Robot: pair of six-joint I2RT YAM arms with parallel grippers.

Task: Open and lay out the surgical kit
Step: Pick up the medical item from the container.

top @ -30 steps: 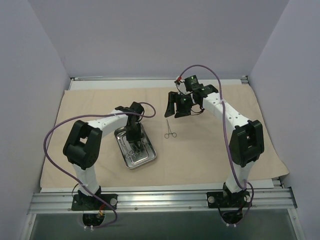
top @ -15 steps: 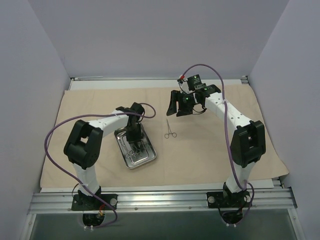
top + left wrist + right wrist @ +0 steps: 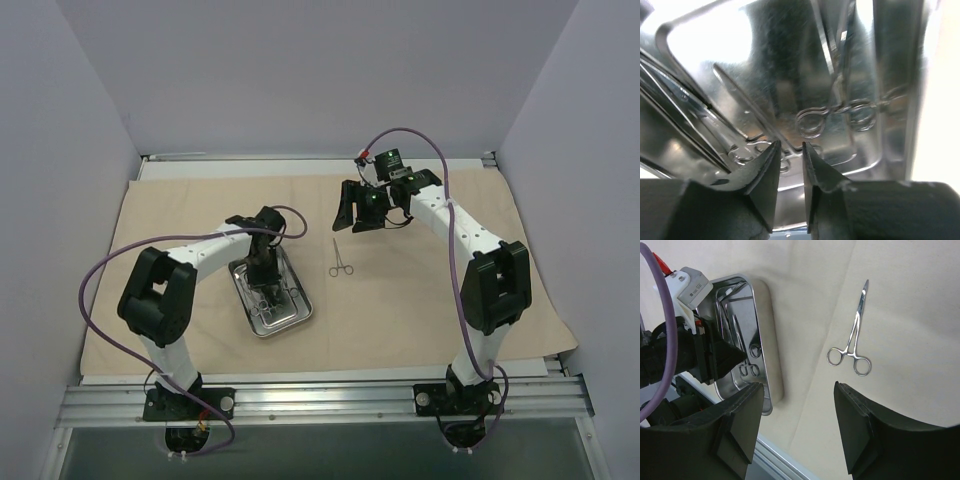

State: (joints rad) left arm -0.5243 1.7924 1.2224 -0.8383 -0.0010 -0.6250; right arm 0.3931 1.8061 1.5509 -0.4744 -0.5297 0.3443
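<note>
A large beige cloth wrap [image 3: 430, 300] lies spread flat over the table [image 3: 250, 168]. On its left-centre part sits a shiny rectangular steel tray with rounded corners [image 3: 295, 315], its long sides running near to far at a slight slant. The left jaws are lowered into this tray, over the middle of its floor. In the left wrist view they stand drawn close, with only a narrow slit between them. Their tips sit just above a cluster of ring handles on the tray floor [image 3: 765, 60], which belong to the other forceps [image 3: 810, 122] lying in the tray. Their number is hard to make out among the reflections. Whether the left jaws are pinching one of those rings or only hovering over them I cannot tell. A single small silver ring-handled forceps [image 3: 341, 258] lies alone on the cloth, just right of the tray and not touching it, with its tips pointing far and its rings toward the near edge. The right jaws hang in the air above the cloth on the far side of this forceps, spread wide and holding nothing. In the right wrist view the forceps [image 3: 852, 337] shows between and beyond the two spread jaws, clear of both. The tray [image 3: 771, 340] lies off to one side of that view, with the left arm reaching into it.
</note>
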